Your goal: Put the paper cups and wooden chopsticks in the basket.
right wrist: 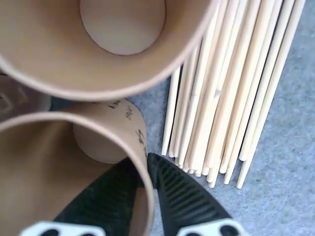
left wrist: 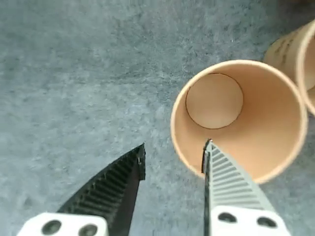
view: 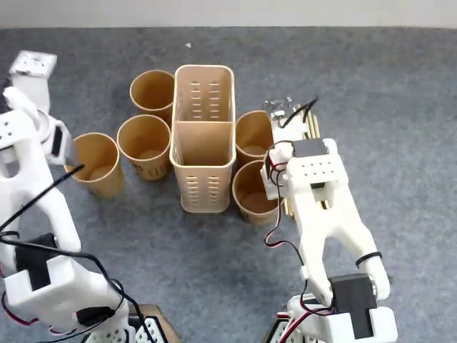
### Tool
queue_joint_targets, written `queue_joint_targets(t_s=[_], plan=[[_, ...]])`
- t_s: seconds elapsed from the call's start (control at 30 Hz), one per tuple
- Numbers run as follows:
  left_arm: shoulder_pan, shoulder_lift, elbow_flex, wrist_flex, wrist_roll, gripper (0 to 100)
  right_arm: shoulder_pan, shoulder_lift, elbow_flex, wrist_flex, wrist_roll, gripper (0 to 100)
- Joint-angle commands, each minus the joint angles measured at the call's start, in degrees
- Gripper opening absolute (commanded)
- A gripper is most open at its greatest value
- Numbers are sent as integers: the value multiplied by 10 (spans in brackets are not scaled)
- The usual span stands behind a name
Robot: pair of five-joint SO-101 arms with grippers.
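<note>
Left gripper (left wrist: 175, 144): jaws wide, straddling a cup wall. The ribbed finger is inside the rim, the black finger outside, and nothing is clamped.
Leftmost tan paper cup (view: 96, 168): upright on the grey carpeted table (view: 385, 86), well left of the basket. It is the cup the left gripper straddles.
Two more tan paper cups: rear cup (view: 152, 91) and front cup (view: 144, 146), both upright, just beside the basket's left wall.
Cream slotted plastic basket (view: 207, 187): upright at centre, with two compartments and no cup or chopstick inside.
Right-hand cups: far right cup (view: 253, 136) and near right cup (view: 253, 193), both upright, close against the basket's right wall.
Right gripper (right wrist: 142, 161): jaws narrow, pinching the near right cup's rim with one finger inside and one outside.
Pale wooden chopsticks (right wrist: 231, 88): a loose bundle lying flat on the table, just right of the right-hand cups.
Handling, cups: judged light and thin-walled, easily crushed. Best taken at the rim with modest pressure.
Handling, chopsticks: judged stiff, thin, smooth and prone to rolling apart. Best taken across the bundle near mid-length.
View differences: the high view gives the basket and the full cup layout, but the right arm covers its own fingers and most of the chopsticks. The wrist views show how the fingers sit on each rim.
</note>
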Motion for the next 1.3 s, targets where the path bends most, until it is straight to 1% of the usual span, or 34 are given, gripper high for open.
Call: queue_joint_targets(t_s=[0.0,0.13,0.17,0.23,0.3,0.33,0.37,0.43,0.53,0.67,0.77,0.87,0.97,1.0,1.1,1.17,1.27], plan=[[7,10,53,-65,-5,210,-1,-8,-2,0,-4,6],[11,47,52,-76,-5,209,-1,-9,-2,0,-4,6],[12,57,52,-78,-5,196,-1,-9,-2,0,-4,6],[16,72,52,-84,-7,128,-1,-9,-2,0,-4,6],[19,80,52,-79,-7,20,-1,-9,-2,0,-4,6],[20,81,52,-79,-7,0,-1,-9,-2,0,-4,6],[20,81,52,-79,-7,21,-1,-9,-2,0,-4,6],[16,80,50,-79,-5,2,-1,-9,-2,0,-4,6],[0,80,11,-66,-5,4,-1,-9,-5,11,-3,6],[-35,80,-106,-4,-5,4,7,-13,-15,69,14,6],[-61,80,-238,57,-5,4,23,-38,-76,118,24,6],[-71,80,-383,114,-3,4,51,-85,-153,184,25,6],[-67,67,-492,119,37,4,63,-124,-272,259,25,5],[-59,57,-511,119,47,4,63,-130,-322,289,26,5],[14,7,-529,118,65,4,62,-120,-479,353,39,5],[86,-29,-515,118,90,4,65,-101,-564,353,38,5],[202,-69,-481,117,117,4,64,-61,-595,353,18,5]])
